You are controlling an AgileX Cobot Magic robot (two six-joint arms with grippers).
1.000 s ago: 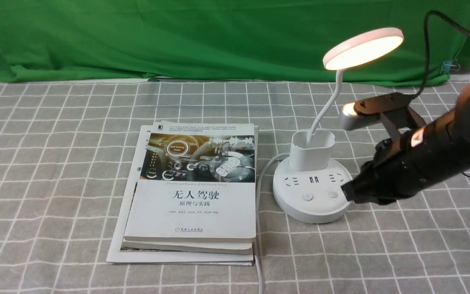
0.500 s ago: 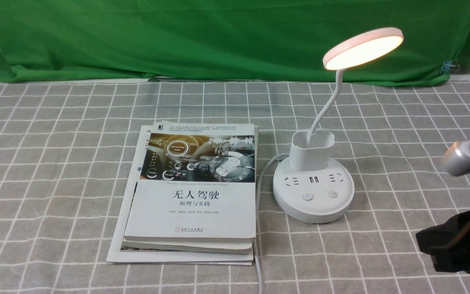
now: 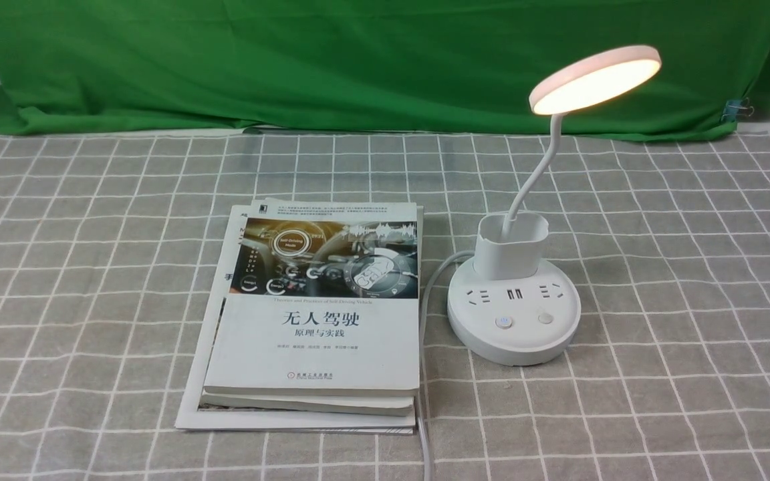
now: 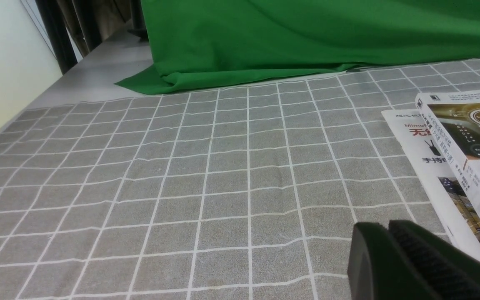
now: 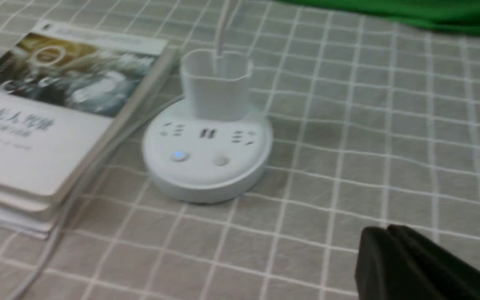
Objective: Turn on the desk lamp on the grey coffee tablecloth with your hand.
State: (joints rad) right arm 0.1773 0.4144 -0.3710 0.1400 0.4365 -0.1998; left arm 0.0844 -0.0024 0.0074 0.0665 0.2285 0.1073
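Hovering above the grey-brown tablecloth with the thin white grid (image 5: 390, 125), your black, blunt-tipped robot hand (image 5: 385, 233) shows only its two dark fingers in the right wrist view. They are pressed together and hold nothing. Out beyond those tips, well apart from the hand, stands the white desk lamp (image 5: 211, 137) on its round puck base. Of the two buttons on the side of the base nearest the hand, one glows blue (image 5: 178, 156) and the other is unlit (image 5: 221, 160). The cup-like holder rises behind the buttons, and the thin bendy neck climbs out of it to the flat round disc head (image 3: 595, 77), which shines warm white. On the far side of the lamp from the hand, a white cord (image 3: 425, 300) runs along a stack of white paperback books (image 3: 311, 321). Farther off hangs the plain green backdrop cloth (image 3: 358, 60). Your black left gripper (image 4: 386, 228) also has its fingers pressed together, away from the books.
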